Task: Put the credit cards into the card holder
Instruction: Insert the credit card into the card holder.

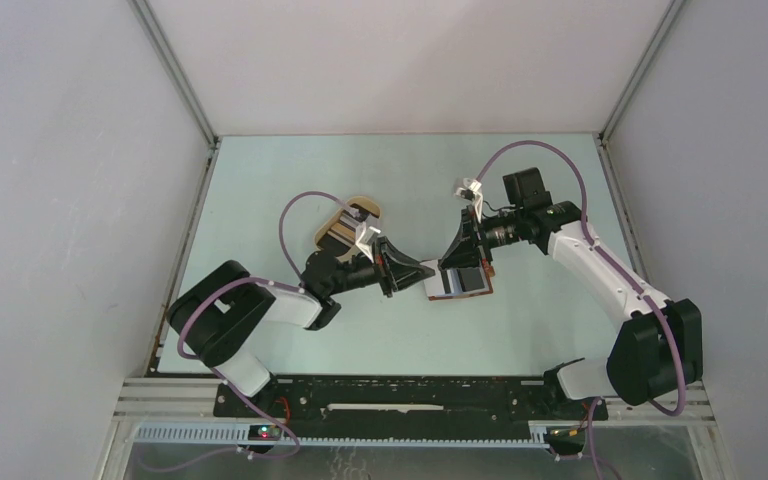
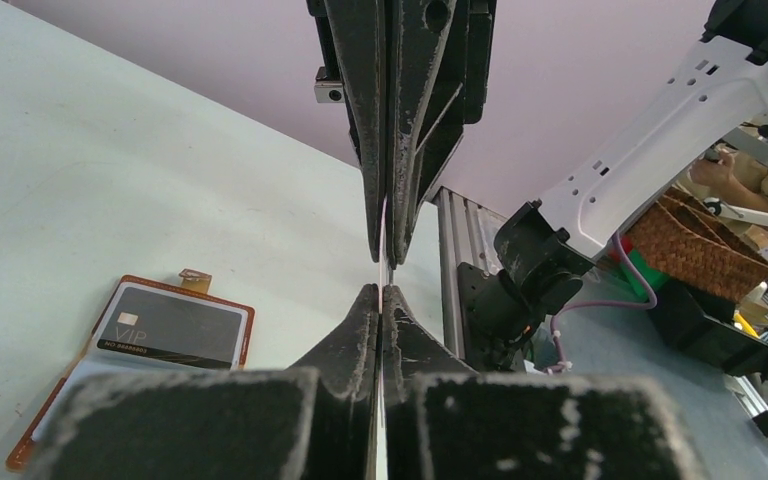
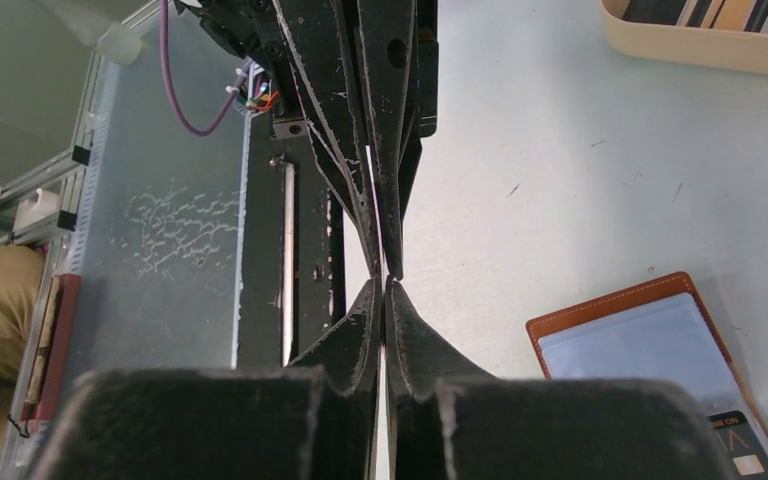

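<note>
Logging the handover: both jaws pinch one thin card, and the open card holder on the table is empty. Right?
Not quite: the card holder isn't empty; the left wrist view shows a black VIP card in it. The left gripper and right gripper do pinch one thin card, and the holder lies open on the table.

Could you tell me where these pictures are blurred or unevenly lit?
Left wrist view: left gripper blurred near the lens, card holder sharp. Right wrist view: right gripper equally soft, tray crisp. Top external view: even light, faint shadows on the table, no glare.
</note>
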Controlling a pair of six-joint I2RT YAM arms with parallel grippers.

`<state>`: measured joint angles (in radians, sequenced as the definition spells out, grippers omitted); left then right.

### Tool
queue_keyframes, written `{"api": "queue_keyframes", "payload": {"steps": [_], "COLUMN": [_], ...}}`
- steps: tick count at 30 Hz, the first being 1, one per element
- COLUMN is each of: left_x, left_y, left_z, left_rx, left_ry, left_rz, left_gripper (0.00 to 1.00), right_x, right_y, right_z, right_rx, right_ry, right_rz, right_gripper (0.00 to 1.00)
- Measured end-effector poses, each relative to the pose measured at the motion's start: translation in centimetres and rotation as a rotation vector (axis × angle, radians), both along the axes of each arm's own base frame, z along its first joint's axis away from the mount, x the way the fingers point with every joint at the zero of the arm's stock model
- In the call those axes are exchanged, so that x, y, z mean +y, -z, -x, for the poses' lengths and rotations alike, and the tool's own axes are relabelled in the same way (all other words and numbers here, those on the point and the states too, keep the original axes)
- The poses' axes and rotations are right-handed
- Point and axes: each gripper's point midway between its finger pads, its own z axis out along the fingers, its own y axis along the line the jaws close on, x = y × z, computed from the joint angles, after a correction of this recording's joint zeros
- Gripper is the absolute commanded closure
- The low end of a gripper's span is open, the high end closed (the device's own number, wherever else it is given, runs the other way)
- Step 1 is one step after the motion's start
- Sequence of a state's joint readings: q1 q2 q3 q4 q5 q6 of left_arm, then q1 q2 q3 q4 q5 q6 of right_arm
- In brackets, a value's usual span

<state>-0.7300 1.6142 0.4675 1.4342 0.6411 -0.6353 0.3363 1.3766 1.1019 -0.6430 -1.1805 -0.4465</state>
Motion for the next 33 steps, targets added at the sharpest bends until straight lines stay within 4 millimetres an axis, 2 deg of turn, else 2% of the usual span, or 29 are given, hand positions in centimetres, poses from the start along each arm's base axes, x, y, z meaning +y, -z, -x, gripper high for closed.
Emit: {"api": "queue_keyframes", "payload": {"steps": [3, 11, 13, 18, 23, 28, 33], "left_x": [0.0, 0.2, 0.5, 2.3, 4.8, 7.5, 8.2], "left_y": [0.0, -0.2, -0.3, -0.6, -1.3, -2.8, -3.2], "left_z": [0.0, -0.5, -0.7, -1.1, -1.4, -1.9, -2.3], "left_rx": [-0.001, -0.017, -0.03, -0.08, -0.16, -0.196, -0.178], "left_ry": [0.001, -0.038, -0.07, -0.178, -0.316, -0.457, -0.492], "left_rz": [0.001, 0.004, 0.007, 0.011, 0.018, 0.06, 0.082], "left_gripper": [0.9, 0.53, 0.46, 0.3, 0.01, 0.0, 0.0], "right_x": [0.0, 0.0, -0.1, -0.3, -0.9, -2.6, -4.4], "right_y": [0.0, 0.2, 0.3, 0.7, 1.2, 0.7, 0.3], "right_z": [0.0, 0.5, 0.6, 0.6, -0.1, -1.6, -2.2], "right_rx": [-0.007, -0.012, -0.016, -0.025, -0.036, -0.05, -0.075], "right_ry": [-0.003, -0.025, -0.03, -0.025, 0.007, 0.09, 0.193], "right_rz": [0.0, 0.001, 0.002, 0.023, 0.054, 0.054, 0.047], "right_gripper": [1.0, 1.0, 1.0, 1.0, 1.0, 1.0, 1.0]}}
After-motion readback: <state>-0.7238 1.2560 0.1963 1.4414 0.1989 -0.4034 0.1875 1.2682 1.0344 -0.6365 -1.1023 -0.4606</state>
